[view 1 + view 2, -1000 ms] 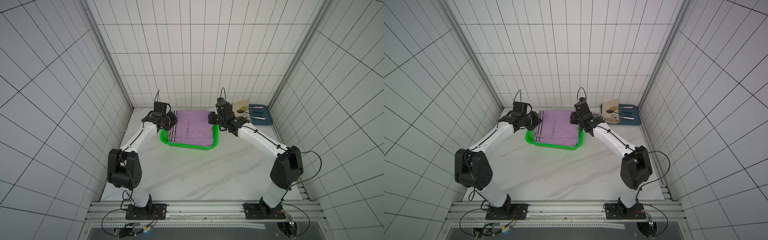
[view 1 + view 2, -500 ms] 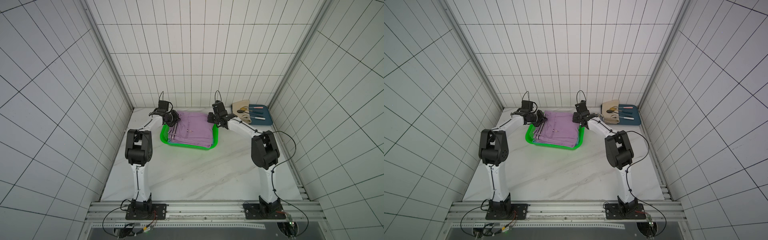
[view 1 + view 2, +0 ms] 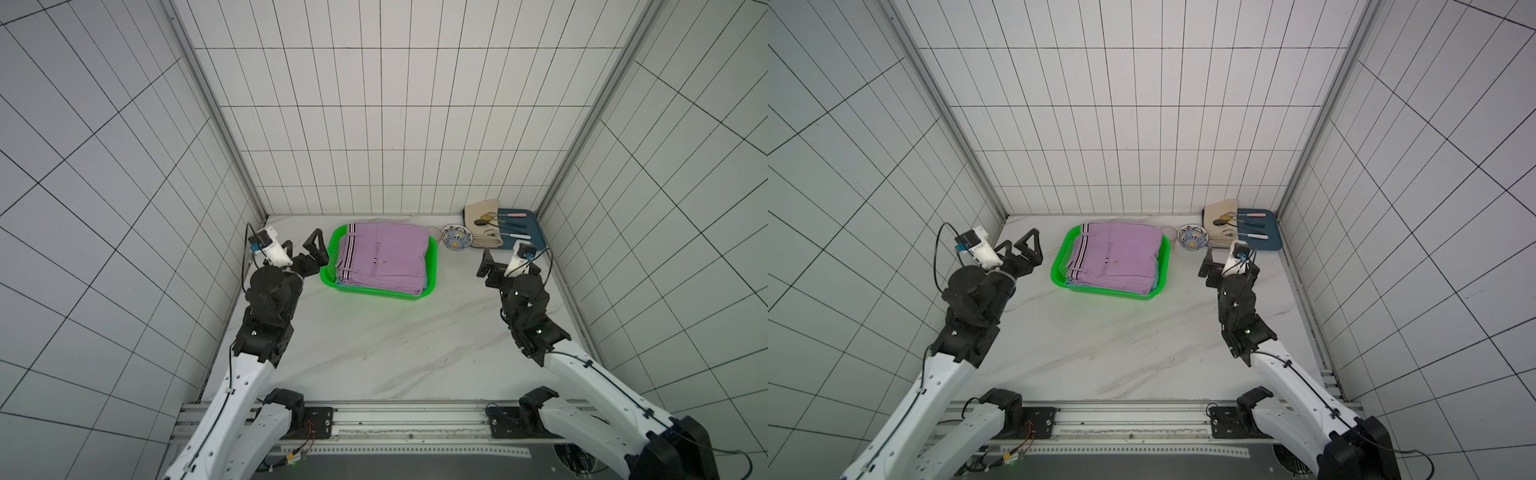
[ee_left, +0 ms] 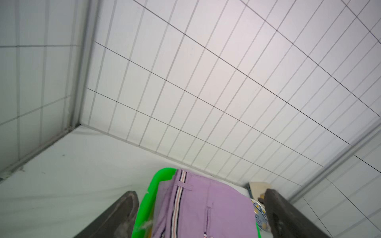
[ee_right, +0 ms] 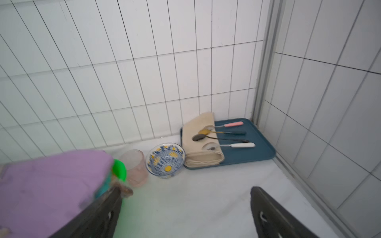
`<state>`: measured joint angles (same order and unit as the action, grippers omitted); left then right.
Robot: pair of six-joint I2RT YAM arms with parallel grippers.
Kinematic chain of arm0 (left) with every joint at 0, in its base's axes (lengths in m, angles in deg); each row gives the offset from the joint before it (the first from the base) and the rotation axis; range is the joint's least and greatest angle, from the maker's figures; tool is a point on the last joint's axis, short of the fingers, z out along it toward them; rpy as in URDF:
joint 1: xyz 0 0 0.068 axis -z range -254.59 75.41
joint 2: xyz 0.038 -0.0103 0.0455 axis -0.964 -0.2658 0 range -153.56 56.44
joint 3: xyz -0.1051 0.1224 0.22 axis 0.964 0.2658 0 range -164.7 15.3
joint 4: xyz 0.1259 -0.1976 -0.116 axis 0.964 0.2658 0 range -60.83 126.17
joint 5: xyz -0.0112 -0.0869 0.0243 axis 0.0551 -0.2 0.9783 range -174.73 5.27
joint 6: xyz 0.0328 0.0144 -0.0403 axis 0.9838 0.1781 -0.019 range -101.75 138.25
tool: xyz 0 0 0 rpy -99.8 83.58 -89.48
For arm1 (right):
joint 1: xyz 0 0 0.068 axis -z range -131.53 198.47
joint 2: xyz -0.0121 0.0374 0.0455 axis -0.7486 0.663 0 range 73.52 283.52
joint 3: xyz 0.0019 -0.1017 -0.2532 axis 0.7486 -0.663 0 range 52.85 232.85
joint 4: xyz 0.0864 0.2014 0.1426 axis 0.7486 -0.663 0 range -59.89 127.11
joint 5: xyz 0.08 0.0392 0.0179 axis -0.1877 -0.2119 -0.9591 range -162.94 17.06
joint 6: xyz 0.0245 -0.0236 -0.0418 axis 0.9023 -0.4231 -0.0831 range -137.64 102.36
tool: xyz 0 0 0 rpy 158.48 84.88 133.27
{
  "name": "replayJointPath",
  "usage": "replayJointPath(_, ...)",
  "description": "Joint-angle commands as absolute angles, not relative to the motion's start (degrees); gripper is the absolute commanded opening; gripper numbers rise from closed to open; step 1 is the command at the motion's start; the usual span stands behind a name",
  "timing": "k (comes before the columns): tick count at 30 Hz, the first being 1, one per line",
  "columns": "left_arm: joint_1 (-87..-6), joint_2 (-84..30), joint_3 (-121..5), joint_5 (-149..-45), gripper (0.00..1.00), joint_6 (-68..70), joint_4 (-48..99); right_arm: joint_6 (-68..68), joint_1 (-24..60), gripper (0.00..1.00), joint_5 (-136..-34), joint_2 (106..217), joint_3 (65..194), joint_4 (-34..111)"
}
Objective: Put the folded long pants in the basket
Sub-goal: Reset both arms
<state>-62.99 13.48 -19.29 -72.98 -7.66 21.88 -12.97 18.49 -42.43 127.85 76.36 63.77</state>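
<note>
**Mia:** Are the jaws holding anything?

**Tom:** No. The left gripper [image 3: 1019,247] has its jaws wide apart with nothing in them. The right gripper [image 5: 186,189] is the same, wide and empty.

**Mia:** Where are the folded long pants [image 3: 384,253]?

**Tom:** They sit in a pile inside the green basket [image 3: 374,293]. The lilac one is on top, with its black-and-white stripe on the left side. A bit of light blue peeks out under it at the basket's front right corner. I cannot tell the lower ones apart.

**Mia:** And the basket?

**Tom:** It is on the worktop [image 3: 374,345], near the back edge, a little left of the middle.

**Mia:** Where are the grippers?

**Tom:** The left one is just beside the basket's left side, not touching it. The right one is well apart from the basket, nearer the right edge.

**Mia:** What else is there?

**Tom:** A pink cup [image 5: 135,167] stands just beside the basket's back right corner. Next comes a blue and yellow bowl [image 3: 457,241]. A dark blue tray [image 3: 534,241] fills the back right corner, with a beige cloth [image 3: 482,212] and four spoons [image 5: 224,140] on it.
</note>
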Motion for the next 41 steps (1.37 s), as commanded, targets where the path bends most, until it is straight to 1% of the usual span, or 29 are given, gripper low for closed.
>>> replayJointPath(1,-63.0,13.0,-0.4,-60.7,0.98,3.0,1.8,-22.2,19.6,1.00,-33.9,126.5,68.1,71.7)
replayJointPath(2,-63.0,13.2,1.0,-58.2,0.97,3.2,1.7,-23.9,20.1,0.99,-35.6,125.7,68.0,68.1)
replayJointPath(3,-63.4,12.9,1.2,-56.0,0.98,3.5,4.6,-25.2,20.2,0.99,-35.1,125.6,67.0,66.7)
replayJointPath(4,-64.0,11.8,1.0,-54.8,0.98,4.3,6.4,-24.2,20.6,0.99,-32.0,126.5,65.1,69.5)
replayJointPath(5,-64.7,9.5,1.6,-54.6,0.98,5.2,4.7,-23.2,21.4,0.99,-30.5,127.5,63.4,72.4)
replayJointPath(9,-70.7,-4.2,2.5,-58.9,0.97,3.9,-5.9,-23.2,26.5,0.99,-37.1,131.8,62.0,77.9)
replayJointPath(11,-74.8,-11.7,1.9,-61.0,0.98,1.6,-12.8,-22.5,29.4,0.99,-37.5,136.6,62.6,83.5)
replayJointPath(12,-76.5,-14.1,1.1,-63.9,0.97,0.8,-14.6,-22.4,31.0,0.99,-38.7,139.6,63.1,86.7)
replayJointPath(13,-77.5,-15.6,-0.3,-67.1,0.97,2.2,-14.2,-22.0,32.6,0.99,-40.0,142.3,64.0,89.1)
replayJointPath(16,-77.9,-20.1,-5.8,-66.2,0.95,3.8,-9.9,-20.6,36.7,0.99,-43.3,151.5,69.3,90.8)
replayJointPath(17,-77.9,-20.9,-7.1,-66.2,0.94,3.9,-8.2,-18.5,39.4,0.99,-46.9,155.4,70.9,91.9)
replayJointPath(18,-77.9,-21.5,-8.0,-66.3,0.93,4.2,-7.4,-16.9,43.0,0.99,-51.1,161.2,72.7,95.9)
replayJointPath(19,-77.8,-22.1,-7.7,-66.2,0.93,4.7,-8.3,-14.5,45.0,0.99,-52.2,162.5,75.4,89.3)
replayJointPath(20,-77.6,-23.5,-5.4,-66.5,0.93,5.4,-14.1,-12.9,46.0,0.99,-53.4,161.5,76.4,85.1)
replayJointPath(21,-77.9,-27.0,-1.9,-67.9,0.95,5.9,-24.9,-12.0,46.6,0.99,-53.2,160.6,76.0,85.0)
replayJointPath(22,-78.2,-31.1,-0.6,-71.6,0.96,7.6,-32.0,-12.4,46.4,0.99,-52.2,161.4,76.2,86.3)
replayJointPath(23,-77.8,-35.2,-1.0,-73.5,0.97,9.4,-36.3,-13.3,46.0,0.99,-52.2,161.6,75.4,88.2)
replayJointPath(24,-77.3,-36.3,-1.3,-74.9,0.97,10.9,-38.6,-14.0,45.1,0.99,-51.7,161.3,75.4,87.5)
replayJointPath(27,-76.0,-29.9,-0.8,-69.9,0.97,8.9,-28.5,-15.0,44.4,0.99,-51.3,161.8,74.9,89.6)
replayJointPath(30,-76.3,-34.9,-2.9,-67.8,0.98,9.0,-32.6,-14.1,45.0,0.99,-52.6,161.6,75.5,87.8)
replayJointPath(31,-75.7,-35.1,-4.6,-68.9,0.98,10.3,-29.7,-14.0,45.3,0.99,-52.9,161.7,75.6,87.8)
replayJointPath(32,-75.7,-34.4,-7.5,-70.7,0.98,10.9,-23.1,-14.1,45.3,0.99,-52.9,161.7,75.6,87.7)
replayJointPath(34,-74.4,-32.2,-10.6,-69.9,0.98,10.9,-13.4,-14.1,45.4,0.99,-52.9,161.7,75.6,87.6)
replayJointPath(37,-74.5,-33.7,-9.4,-70.7,0.98,11.6,-18.3,-14.1,45.3,0.99,-52.9,161.9,75.8,87.5)
replayJointPath(41,-74.5,-32.8,-10.4,-70.6,0.98,11.2,-14.8,-13.8,45.6,0.99,-53.3,161.6,75.6,87.5)
